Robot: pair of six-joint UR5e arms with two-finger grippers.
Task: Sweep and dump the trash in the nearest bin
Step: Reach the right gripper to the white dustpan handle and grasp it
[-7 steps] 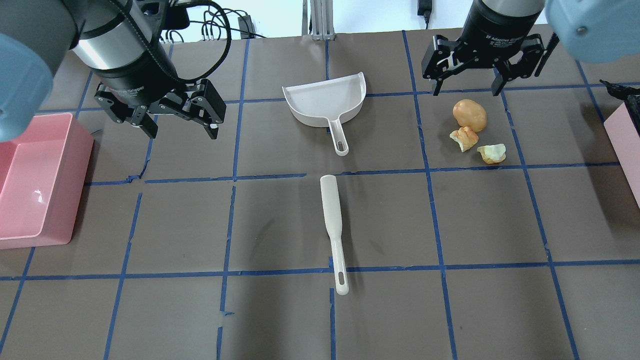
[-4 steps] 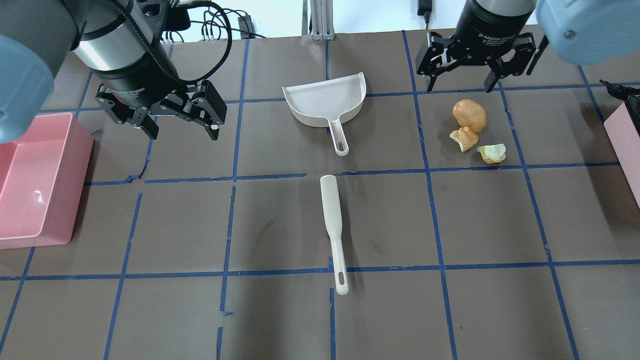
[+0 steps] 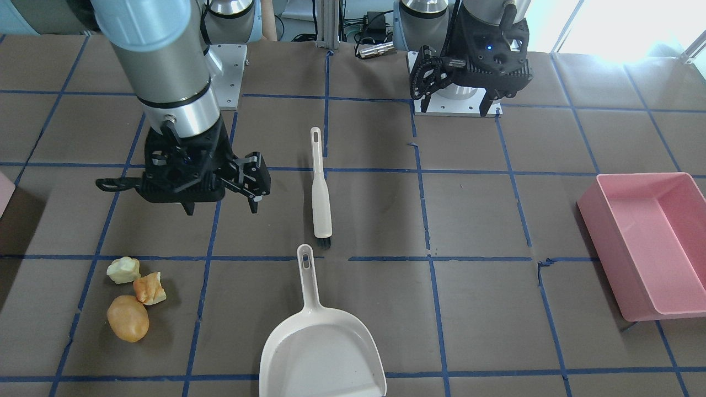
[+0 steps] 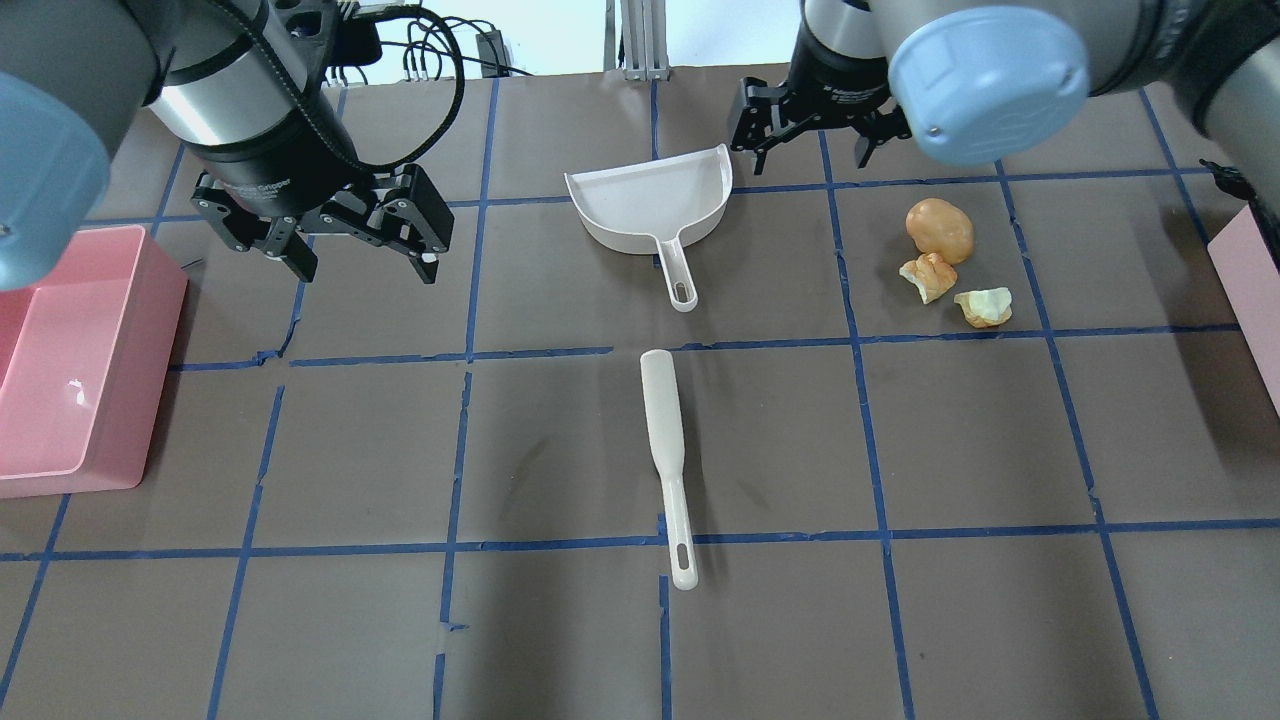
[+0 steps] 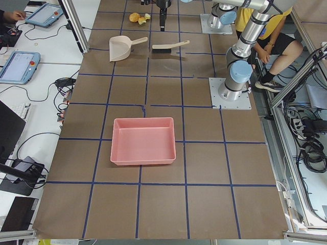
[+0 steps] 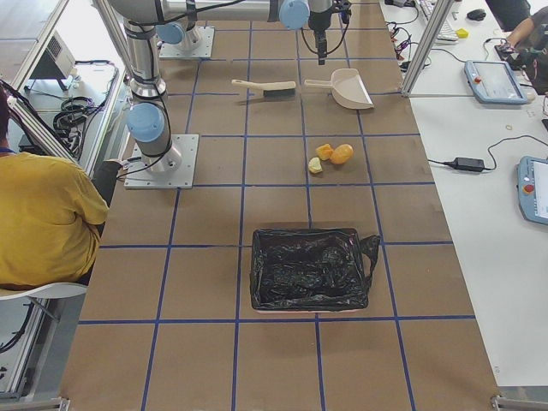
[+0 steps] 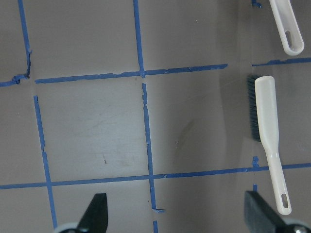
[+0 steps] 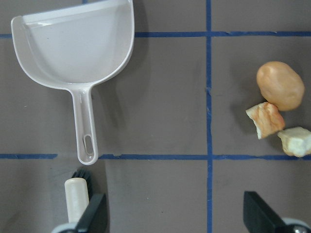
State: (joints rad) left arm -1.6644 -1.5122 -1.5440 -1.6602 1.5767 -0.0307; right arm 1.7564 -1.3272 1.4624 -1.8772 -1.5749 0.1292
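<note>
so here's where things sit. my right gripper hangs at the top of the overhead frame, just right of centre, jaws spread wide and holding nothing. it's just past the corner of the white dustpan and i can't tell how high above it. my left gripper is in the upper left of the same frame, also spread wide with nothing in it. it hovers over bare table, near the pink tray at the left edge.

the trash is one little cluster in the upper right of the overhead frame. the orange-yellow oval sits highest, the orange-and-white chunk touches it just below, and the green-white chunk is just beside that one, lower right. all three lie on the table, off to the right of my right gripper. in the right wrist view they're at the right edge, with the dustpan in the upper left.

the dustpan lies flat at top centre, handle pointing down the frame. the brush lies below it in the middle, bristle end near the handle's tip but apart from it.

the bin only peeks in as a pale pink sliver at the right edge of the overhead frame. in the exterior right view it's lined with a black bag and sits lower middle, below the trash.
</note>
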